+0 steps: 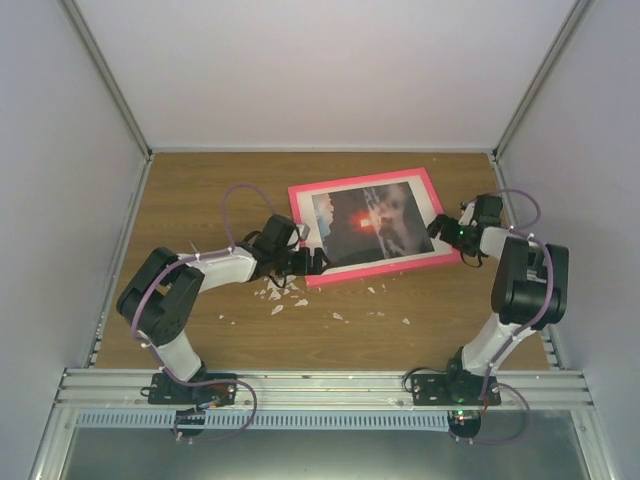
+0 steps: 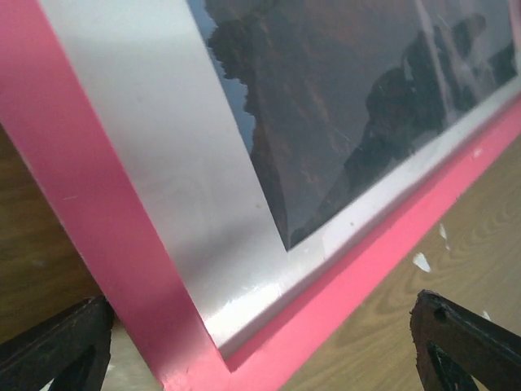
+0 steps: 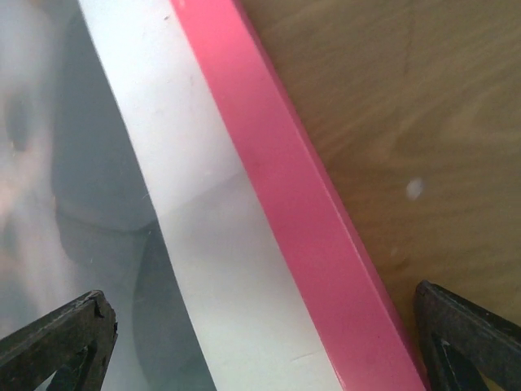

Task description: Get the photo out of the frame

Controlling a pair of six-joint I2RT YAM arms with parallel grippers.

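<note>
Both grippers have their fingers spread wide and hold nothing. The left gripper (image 1: 303, 262) straddles the near left corner of the frame (image 1: 385, 266), and the right gripper (image 1: 442, 228) straddles its right edge, with one finger above the frame's face and the other above the table (image 1: 200, 200). The frame lies face up on the table with the photo (image 1: 365, 222) inside it, ringed by the white mat (image 2: 155, 114); small white scraps (image 1: 277, 295) lie on the wood beside the left gripper.

Wood-grain table (image 1: 200, 195) with pink frame (image 1: 380, 270) and scattered white flecks (image 1: 278, 296) (perhaps paper scraps)
</note>
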